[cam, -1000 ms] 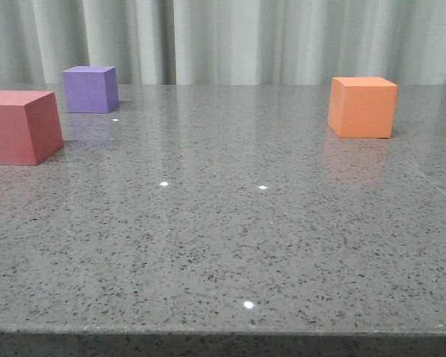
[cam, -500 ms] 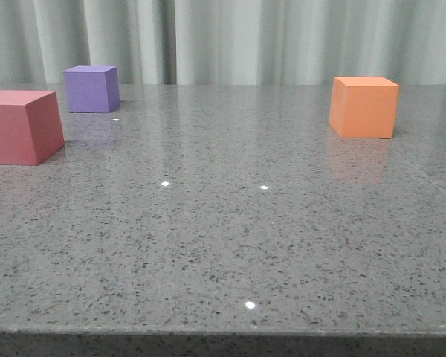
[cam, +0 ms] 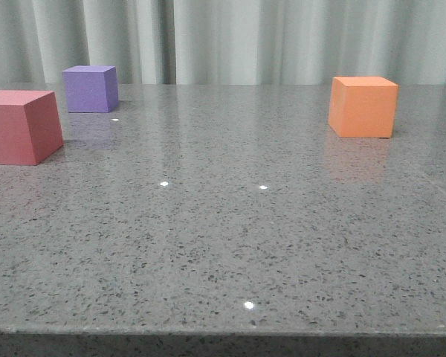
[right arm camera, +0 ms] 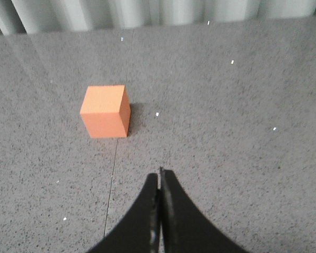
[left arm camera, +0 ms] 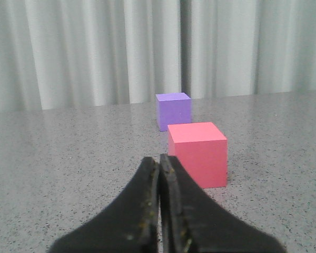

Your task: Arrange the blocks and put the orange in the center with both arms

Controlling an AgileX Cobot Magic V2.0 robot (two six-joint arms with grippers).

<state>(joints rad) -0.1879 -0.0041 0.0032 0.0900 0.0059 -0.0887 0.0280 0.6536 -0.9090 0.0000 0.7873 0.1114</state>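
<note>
The pinkish-red cube (cam: 21, 126) sits at the left edge of the front view, with the purple cube (cam: 91, 88) behind it. The orange cube (cam: 363, 106) stands alone at the far right. No gripper shows in the front view. In the left wrist view my left gripper (left arm camera: 159, 158) is shut and empty, just short of the pinkish-red cube (left arm camera: 198, 154); the purple cube (left arm camera: 174, 110) is beyond it. In the right wrist view my right gripper (right arm camera: 160, 174) is shut and empty, well short of the orange cube (right arm camera: 105, 111).
All cubes rest on a grey speckled stone table (cam: 230, 223). Its front edge runs along the bottom of the front view. A pale pleated curtain (cam: 230, 37) hangs behind the table. A thin seam (right arm camera: 112, 184) crosses the tabletop near the orange cube.
</note>
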